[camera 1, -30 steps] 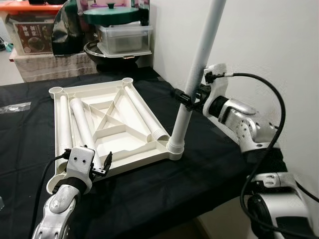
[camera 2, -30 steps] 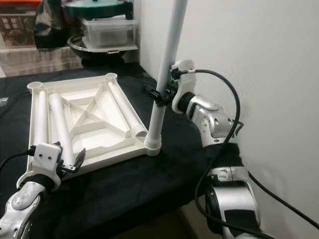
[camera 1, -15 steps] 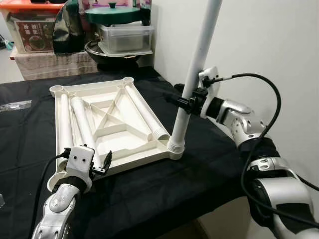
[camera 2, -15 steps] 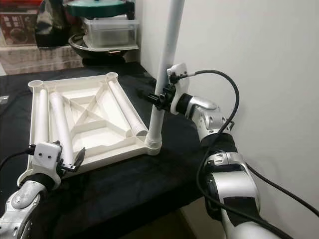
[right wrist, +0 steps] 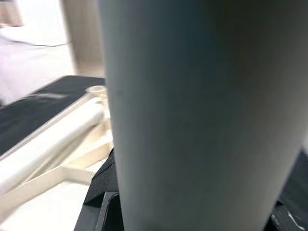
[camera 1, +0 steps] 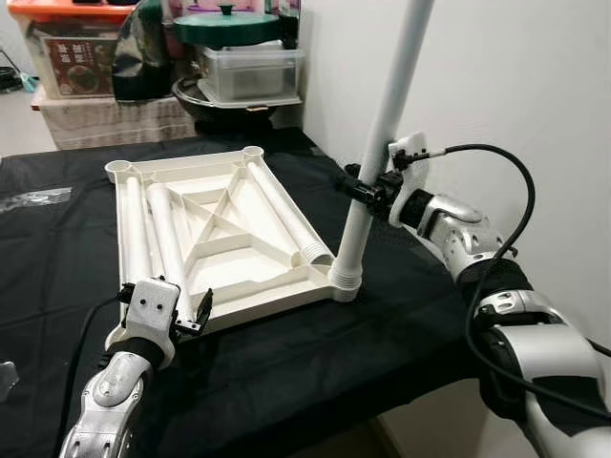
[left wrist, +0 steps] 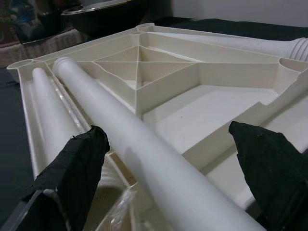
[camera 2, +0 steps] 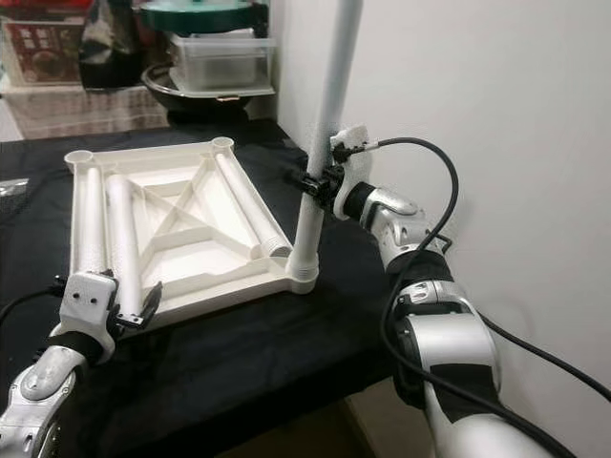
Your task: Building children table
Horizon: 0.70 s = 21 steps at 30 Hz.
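Black-clothed table: right claw grips upright leg.

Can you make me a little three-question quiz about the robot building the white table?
1. True or false: the right gripper holds the tall white plastic leg that stands in a corner socket of the upside-down white plastic tabletop.
2. How many loose white tube legs lie in the tabletop?
3. The left gripper is: A) open at the tabletop's near edge, B) lifting a green lid.

Key: 1 true; 2 three; 3 A
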{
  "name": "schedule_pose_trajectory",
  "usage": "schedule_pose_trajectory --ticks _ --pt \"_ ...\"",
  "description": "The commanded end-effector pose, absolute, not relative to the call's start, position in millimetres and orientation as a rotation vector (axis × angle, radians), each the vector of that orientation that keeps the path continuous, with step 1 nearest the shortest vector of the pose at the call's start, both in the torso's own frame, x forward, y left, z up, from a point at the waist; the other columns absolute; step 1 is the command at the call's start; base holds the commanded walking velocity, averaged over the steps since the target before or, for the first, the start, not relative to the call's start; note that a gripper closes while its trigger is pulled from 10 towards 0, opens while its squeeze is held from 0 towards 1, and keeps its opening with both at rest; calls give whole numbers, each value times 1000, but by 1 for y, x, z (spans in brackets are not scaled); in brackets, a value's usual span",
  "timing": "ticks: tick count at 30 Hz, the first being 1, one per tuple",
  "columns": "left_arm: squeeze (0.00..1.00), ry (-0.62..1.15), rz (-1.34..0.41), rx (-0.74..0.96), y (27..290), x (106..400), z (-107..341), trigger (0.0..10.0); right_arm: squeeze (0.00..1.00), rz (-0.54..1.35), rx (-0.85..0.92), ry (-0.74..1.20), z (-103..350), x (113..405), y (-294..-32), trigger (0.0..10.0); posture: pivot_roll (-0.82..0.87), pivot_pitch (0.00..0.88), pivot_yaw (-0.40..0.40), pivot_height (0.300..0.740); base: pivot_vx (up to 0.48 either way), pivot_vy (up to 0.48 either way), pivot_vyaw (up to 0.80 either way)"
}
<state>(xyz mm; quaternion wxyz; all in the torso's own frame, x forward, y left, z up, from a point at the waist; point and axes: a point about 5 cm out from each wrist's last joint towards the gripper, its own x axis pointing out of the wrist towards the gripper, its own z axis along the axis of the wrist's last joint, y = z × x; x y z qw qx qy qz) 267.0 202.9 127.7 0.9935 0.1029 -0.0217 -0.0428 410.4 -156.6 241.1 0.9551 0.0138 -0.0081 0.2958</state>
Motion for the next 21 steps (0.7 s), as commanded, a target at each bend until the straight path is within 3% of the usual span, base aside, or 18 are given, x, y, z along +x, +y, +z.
schedule_pose_trajectory --ticks 1,2,4,5,10,11,14,21 --pt "0 -31 -86 215 204 266 125 10000 0 428 -14 109 220 414 -163 0 88 0 -109 740 0 0 0" --pt "0 -31 -86 215 204 266 125 10000 0 428 -14 109 220 414 -163 0 88 0 -109 740 0 0 0" --pt "0 -26 -80 212 205 264 123 10000 0 143 -29 150 208 416 -162 0 81 0 -106 740 0 0 0" --pt "0 -22 -80 210 204 263 122 10000 0 1 -3 161 197 413 -149 0 74 0 -97 740 0 0 0" --pt "0 -21 -88 205 201 265 122 10000 0 -77 66 213 181 406 -115 0 69 0 -90 740 0 0 0" --pt "0 -25 -97 205 199 268 123 10000 0 -84 103 236 174 400 -85 0 71 0 -91 740 0 0 0" --pt "0 -32 -91 206 201 269 125 10000 0 -111 129 261 175 396 -58 0 74 0 -102 740 0 0 0" --pt "0 -30 -82 203 201 267 123 10000 0 -144 127 272 180 395 -47 0 75 0 -119 740 0 0 0"
